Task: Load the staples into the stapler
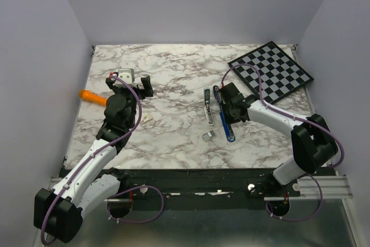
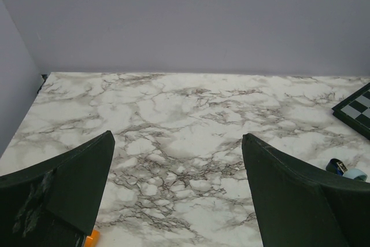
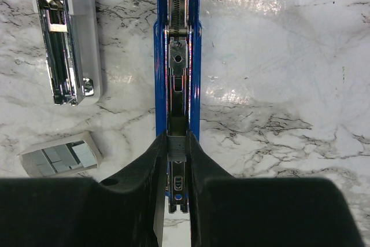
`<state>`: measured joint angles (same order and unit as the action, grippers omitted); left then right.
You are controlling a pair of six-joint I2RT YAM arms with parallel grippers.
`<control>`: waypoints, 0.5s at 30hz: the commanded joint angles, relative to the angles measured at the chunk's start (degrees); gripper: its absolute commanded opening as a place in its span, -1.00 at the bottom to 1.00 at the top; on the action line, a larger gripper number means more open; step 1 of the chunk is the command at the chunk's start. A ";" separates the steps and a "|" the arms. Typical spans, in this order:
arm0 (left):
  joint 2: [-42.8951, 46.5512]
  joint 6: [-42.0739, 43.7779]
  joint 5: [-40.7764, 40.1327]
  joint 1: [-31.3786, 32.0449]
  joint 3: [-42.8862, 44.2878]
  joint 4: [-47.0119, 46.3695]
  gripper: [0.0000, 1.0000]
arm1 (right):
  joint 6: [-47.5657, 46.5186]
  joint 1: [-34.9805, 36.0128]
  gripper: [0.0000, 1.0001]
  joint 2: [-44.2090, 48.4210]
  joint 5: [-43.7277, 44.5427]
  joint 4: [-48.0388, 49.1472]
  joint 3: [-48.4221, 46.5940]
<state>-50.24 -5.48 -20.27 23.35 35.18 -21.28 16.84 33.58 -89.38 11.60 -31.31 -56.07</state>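
Note:
The stapler lies opened out on the marble table: its dark blue base with the silvery channel (image 1: 227,124) (image 3: 178,39) beside another, pale stapler. My right gripper (image 1: 223,108) (image 3: 178,146) is shut on a small grey block of staples (image 3: 178,146), held in line with the channel near its end. Another silvery staples block (image 1: 208,135) (image 3: 60,154) rests just left of the base. My left gripper (image 1: 128,84) (image 2: 178,138) hovers open far to the left, nothing between its fingers. The stapler's tip (image 2: 342,168) peeks in at the left wrist view's right edge.
An orange pen-like stick (image 1: 92,96) (image 2: 91,238) lies left of the left gripper. A checkerboard (image 1: 270,72) (image 2: 355,111) sits at the back right. A small whitish scrap (image 1: 147,118) lies near the left arm. Walls close the table on three sides.

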 commanded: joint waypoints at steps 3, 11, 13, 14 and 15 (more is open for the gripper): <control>0.84 -0.68 1.02 -0.15 0.06 -0.52 0.98 | -0.32 0.08 -0.52 1.05 1.41 1.69 2.11; 0.84 -0.68 0.94 -0.15 -0.02 -0.52 0.98 | -0.41 0.08 -0.52 1.93 1.76 2.48 2.81; 0.84 -0.68 1.02 -0.15 -0.02 -0.61 0.98 | -0.41 0.08 -0.53 2.02 1.50 2.57 2.90; 0.84 -0.76 1.02 -0.15 -0.02 -0.61 0.98 | -0.49 0.08 -0.53 2.02 1.41 2.57 2.90; 0.84 -0.77 1.02 -0.15 -0.02 -0.52 0.98 | -0.49 -0.01 -0.52 1.85 1.24 2.57 2.99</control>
<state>-50.24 -5.48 -20.27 23.35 35.18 -21.26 16.51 33.58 -88.33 11.77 -29.15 -54.30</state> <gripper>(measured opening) 0.991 0.242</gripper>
